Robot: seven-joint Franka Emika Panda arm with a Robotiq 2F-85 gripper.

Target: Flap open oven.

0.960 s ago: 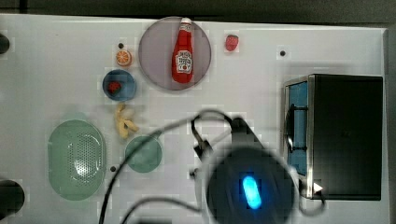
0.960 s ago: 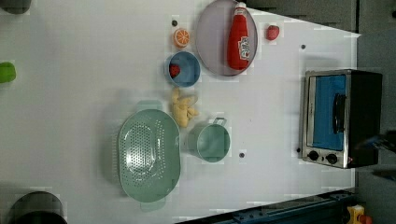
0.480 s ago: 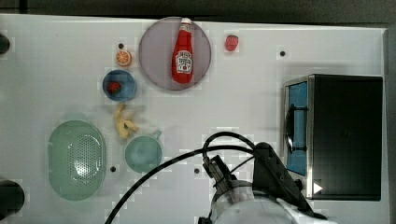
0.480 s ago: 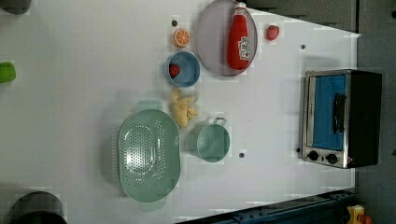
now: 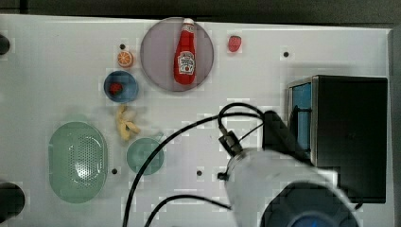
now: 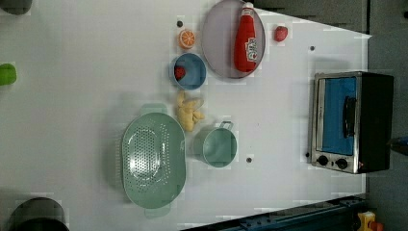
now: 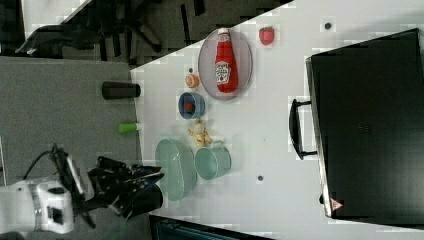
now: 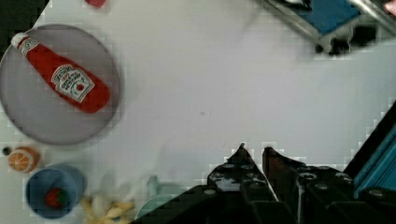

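While the arm (image 5: pixel 283 184) overlaps the oven (image 5: pixel 350 137), left view shows its door (image 6: pixel 339 115) closed.

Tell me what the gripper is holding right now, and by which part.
Nothing. In the wrist view the gripper hangs over bare table, its fingers close together with nothing between them. The oven stands untouched, door shut.

ketchup bottle (image 5: pixel 185 56) on plate (image 5: pixel 156 56), oven (image 5: pixel 350 135) well apart

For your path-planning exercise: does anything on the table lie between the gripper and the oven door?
Nothing visible does. In the wrist view, bare table lies between the gripper and the oven; the ketchup sits off to the side.
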